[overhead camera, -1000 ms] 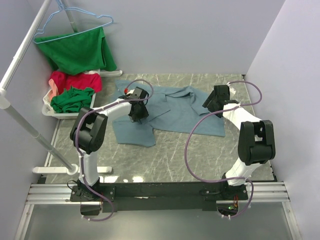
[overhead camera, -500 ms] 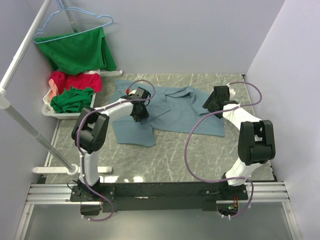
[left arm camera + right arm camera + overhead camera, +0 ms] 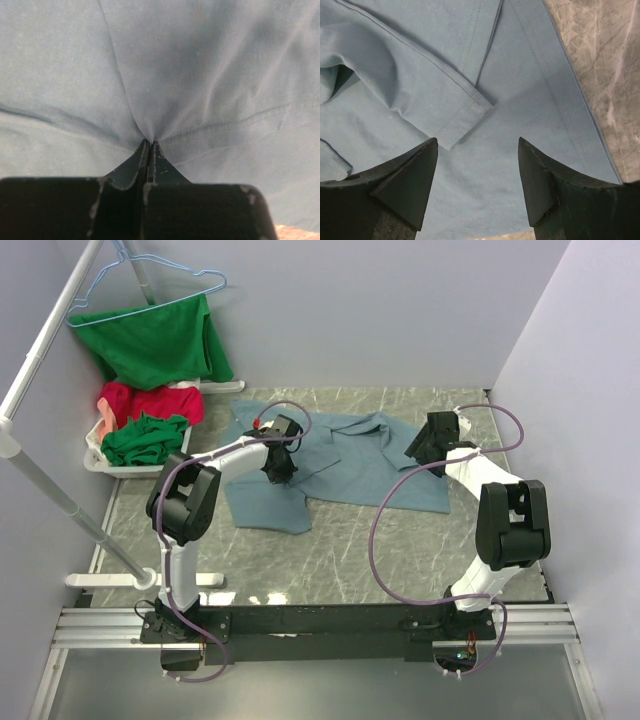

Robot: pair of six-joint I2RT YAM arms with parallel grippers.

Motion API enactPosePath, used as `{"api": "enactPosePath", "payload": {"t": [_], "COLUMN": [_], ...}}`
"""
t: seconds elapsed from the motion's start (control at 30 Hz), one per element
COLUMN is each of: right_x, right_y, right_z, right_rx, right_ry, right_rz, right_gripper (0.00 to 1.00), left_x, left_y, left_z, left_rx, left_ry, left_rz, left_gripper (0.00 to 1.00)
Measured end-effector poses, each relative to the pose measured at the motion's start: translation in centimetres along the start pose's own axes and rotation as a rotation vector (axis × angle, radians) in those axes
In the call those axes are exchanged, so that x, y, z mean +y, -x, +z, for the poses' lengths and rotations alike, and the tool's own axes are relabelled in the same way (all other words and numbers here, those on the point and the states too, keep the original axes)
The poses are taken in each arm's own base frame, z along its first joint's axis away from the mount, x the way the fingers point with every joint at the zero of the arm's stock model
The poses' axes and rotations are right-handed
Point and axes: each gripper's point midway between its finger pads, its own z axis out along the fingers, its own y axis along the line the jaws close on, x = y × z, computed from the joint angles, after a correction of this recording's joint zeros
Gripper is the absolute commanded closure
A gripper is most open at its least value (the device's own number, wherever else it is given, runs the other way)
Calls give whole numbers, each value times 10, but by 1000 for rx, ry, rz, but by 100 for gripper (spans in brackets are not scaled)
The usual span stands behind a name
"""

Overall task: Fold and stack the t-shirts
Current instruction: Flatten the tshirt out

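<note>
A grey-blue t-shirt (image 3: 350, 465) lies mostly flat, with parts folded over, across the middle of the marble table. My left gripper (image 3: 279, 466) presses down on its left part, and in the left wrist view the gripper (image 3: 151, 143) is shut on a pinched fold of the grey-blue t-shirt (image 3: 200, 75). My right gripper (image 3: 426, 445) hovers over the shirt's right side. In the right wrist view it (image 3: 477, 142) stands open above the cloth, with a sleeve hem (image 3: 465, 112) just ahead of the fingertips. A red t-shirt (image 3: 150, 400) and a dark green t-shirt (image 3: 145, 437) lie bunched at the far left.
A white basket (image 3: 95, 462) holds the red and green shirts. Another green shirt (image 3: 155, 340) hangs on a blue hanger (image 3: 150, 285) from a white pipe rack (image 3: 60, 495). Walls close in the back and right. Bare marble (image 3: 340, 560) lies in front of the shirt.
My left gripper has closed, pinching the grey-blue cloth beneath it, and its wrist has shifted slightly. The right arm has stayed still.
</note>
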Motion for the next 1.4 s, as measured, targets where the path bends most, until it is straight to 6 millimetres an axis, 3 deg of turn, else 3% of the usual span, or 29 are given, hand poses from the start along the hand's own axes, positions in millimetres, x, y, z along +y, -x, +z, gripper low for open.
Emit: {"api": "enactPosePath", "payload": {"t": [0.3,0.57,0.67,0.77,0.93,1.17,1.4], "right_x": [-2,-6,-10,-12,-17,1,5], "right_y": [0,-4,-12,-22,-36,-15,-10], "right_z": [0,4,11,22,35,41,41], "right_rx": [-3,9,32,67,107,68,58], "right_ry": [-11,-30,-42,-55,-73,-42,-33], "right_rz": [-1,-5,-11,-17,-25,-15,2], "right_gripper": [28,32,35,43,44,43,44], "left_x": [14,19,21,25,28,30,31], "left_y": [13,61,71,73,71,71,73], "left_z": [-15,-77,-92,-95,-95,-95,-94], "left_rx": [-67,-259,-303,-317,-311,-309,-310], "left_ry": [80,95,98,115,130,134,138], "left_rz": [2,-54,-65,-66,-61,-60,-62], "left_gripper": [99,99,99,99,99,99,99]}}
